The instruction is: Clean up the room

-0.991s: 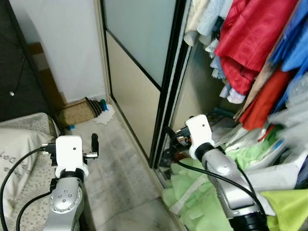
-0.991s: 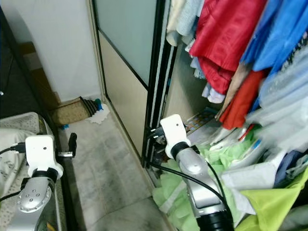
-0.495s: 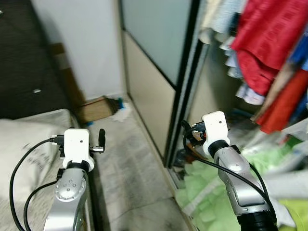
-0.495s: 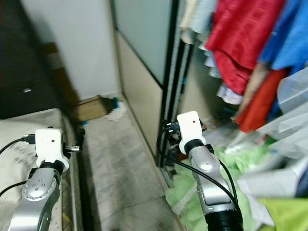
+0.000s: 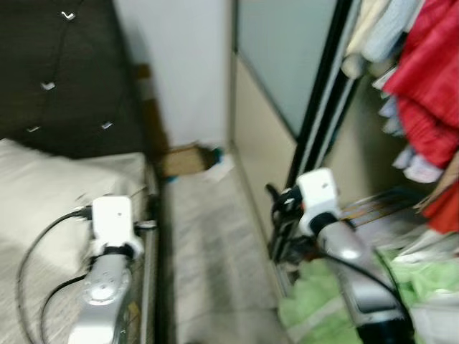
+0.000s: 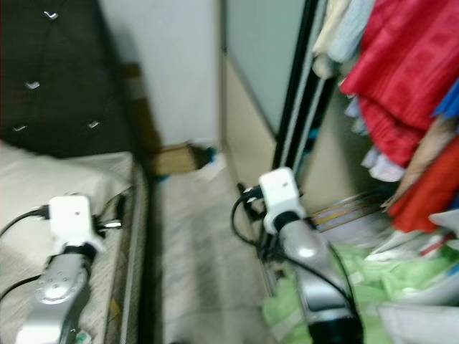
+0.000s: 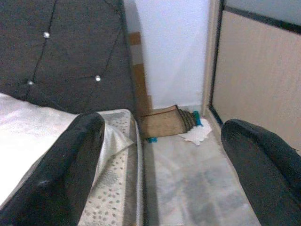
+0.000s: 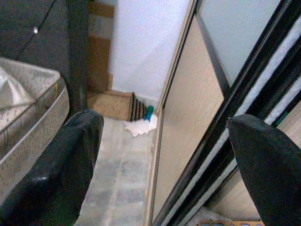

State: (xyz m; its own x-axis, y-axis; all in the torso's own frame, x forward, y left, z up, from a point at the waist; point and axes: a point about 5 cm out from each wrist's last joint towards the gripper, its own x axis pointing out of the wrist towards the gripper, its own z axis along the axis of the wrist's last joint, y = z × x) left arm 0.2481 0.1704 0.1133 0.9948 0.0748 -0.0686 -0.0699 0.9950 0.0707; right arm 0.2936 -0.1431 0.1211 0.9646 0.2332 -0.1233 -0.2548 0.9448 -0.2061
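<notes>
Both hands are empty with fingers spread wide: the left hand [image 7: 160, 160] above the speckled quilted mattress [image 7: 110, 197], the right hand [image 8: 160, 165] by the black-framed sliding wardrobe door [image 8: 197, 94]. A crumpled white cloth [image 7: 197, 135] lies on grey marbled floor [image 7: 188, 188] beside a brown woven mat [image 7: 162, 123]. Red glossy garments [image 6: 401, 72] hang inside the wardrobe.

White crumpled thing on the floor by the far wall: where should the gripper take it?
Judging by its loose, flat heap, pinch the white crumpled thing from above at its raised middle folds. The brown flat item and wardrobe door crowd its sides, so the aisle side is likely freest.
</notes>
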